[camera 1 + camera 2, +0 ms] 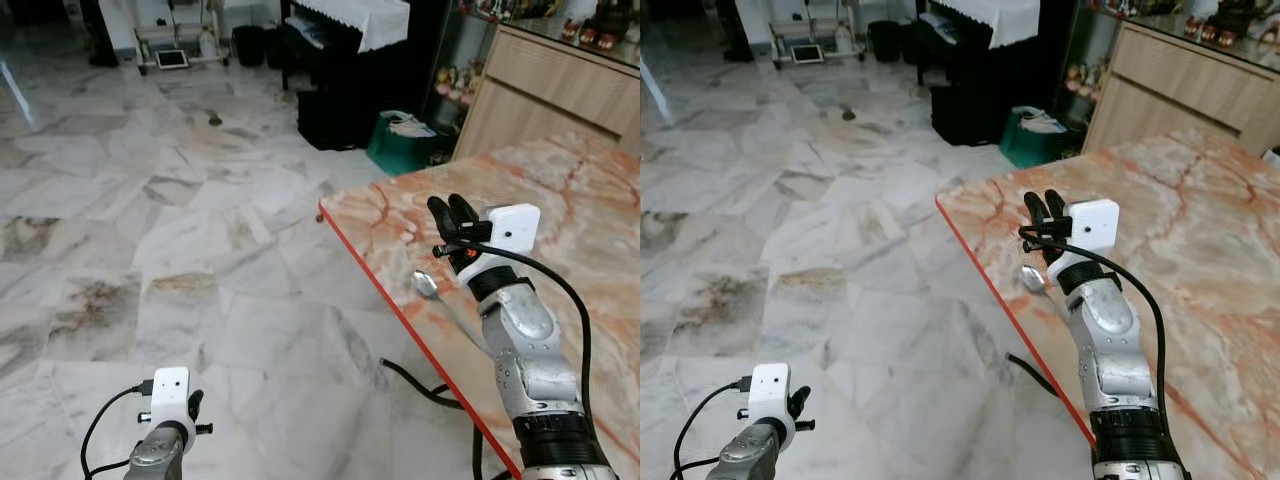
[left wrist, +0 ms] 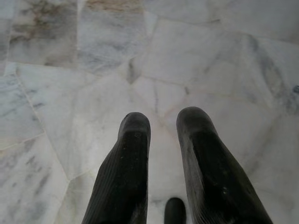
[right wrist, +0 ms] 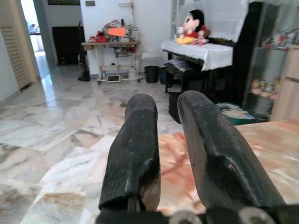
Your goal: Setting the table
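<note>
Silver spoon (image 1: 428, 285) flat on marble table (image 1: 590, 210), bowl toward edge.

Silver arms, black fingers, white wrist boxes

Right arm (image 1: 530, 360) is jointed silver metal with a black cuff, looping black cable and white camera block (image 1: 514, 226); left gripper (image 2: 163, 135) has ribbed, rounded black fingers.

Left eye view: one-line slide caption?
Right gripper raised above a spoon on the marble table; left gripper hangs over the floor.
</note>
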Controlling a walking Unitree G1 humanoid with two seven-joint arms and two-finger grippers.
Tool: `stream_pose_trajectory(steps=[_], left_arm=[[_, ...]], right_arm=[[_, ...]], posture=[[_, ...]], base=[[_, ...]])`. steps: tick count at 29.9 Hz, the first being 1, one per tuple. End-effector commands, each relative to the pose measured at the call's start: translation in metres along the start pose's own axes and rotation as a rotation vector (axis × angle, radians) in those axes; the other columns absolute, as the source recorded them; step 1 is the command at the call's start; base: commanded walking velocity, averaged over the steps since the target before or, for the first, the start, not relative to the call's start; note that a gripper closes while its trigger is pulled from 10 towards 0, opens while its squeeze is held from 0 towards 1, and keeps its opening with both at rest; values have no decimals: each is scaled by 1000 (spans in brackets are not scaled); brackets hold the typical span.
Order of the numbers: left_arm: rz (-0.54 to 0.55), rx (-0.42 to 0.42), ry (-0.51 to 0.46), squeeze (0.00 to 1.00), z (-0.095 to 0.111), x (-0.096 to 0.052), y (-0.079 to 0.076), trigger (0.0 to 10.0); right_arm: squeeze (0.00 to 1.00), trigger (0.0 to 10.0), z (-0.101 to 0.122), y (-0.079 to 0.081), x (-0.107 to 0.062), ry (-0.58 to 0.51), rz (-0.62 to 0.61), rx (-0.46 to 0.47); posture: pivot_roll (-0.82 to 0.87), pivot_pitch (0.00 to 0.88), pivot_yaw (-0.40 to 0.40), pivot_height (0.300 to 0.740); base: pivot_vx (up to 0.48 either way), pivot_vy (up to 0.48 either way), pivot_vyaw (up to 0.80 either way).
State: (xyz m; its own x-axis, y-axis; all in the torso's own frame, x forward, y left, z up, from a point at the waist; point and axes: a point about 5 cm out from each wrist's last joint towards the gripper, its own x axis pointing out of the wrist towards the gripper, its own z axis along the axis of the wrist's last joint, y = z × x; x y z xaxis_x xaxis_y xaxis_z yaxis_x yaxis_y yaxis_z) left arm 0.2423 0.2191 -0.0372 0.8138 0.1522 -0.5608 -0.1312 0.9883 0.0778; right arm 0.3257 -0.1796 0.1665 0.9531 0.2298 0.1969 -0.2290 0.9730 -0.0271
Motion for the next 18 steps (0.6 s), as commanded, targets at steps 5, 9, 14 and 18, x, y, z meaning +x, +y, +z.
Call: stream_pose_trajectory(steps=[5,9,14,18], left_arm=[[-1,-8,0,0,1,0,0,10000],[-1,-11,3,0,1,1,0,10000],[-3,-8,2,0,1,1,-1,10000],[-7,3,-3,0,2,1,-1,10000]], right_arm=[[0,10000,4,-2,2,-13,-22,19],[0,10000,2,-3,3,2,-38,42],[0,10000,5,-3,3,-23,-37,21],[0,10000,5,-1,4,-24,-38,24]], posture=[[116,0,-38,727],[116,0,-38,727],[115,0,-37,727],[117,0,-38,727]], base=[[0,0,0],[0,193,-367],[0,475,-518],[0,78,0]])
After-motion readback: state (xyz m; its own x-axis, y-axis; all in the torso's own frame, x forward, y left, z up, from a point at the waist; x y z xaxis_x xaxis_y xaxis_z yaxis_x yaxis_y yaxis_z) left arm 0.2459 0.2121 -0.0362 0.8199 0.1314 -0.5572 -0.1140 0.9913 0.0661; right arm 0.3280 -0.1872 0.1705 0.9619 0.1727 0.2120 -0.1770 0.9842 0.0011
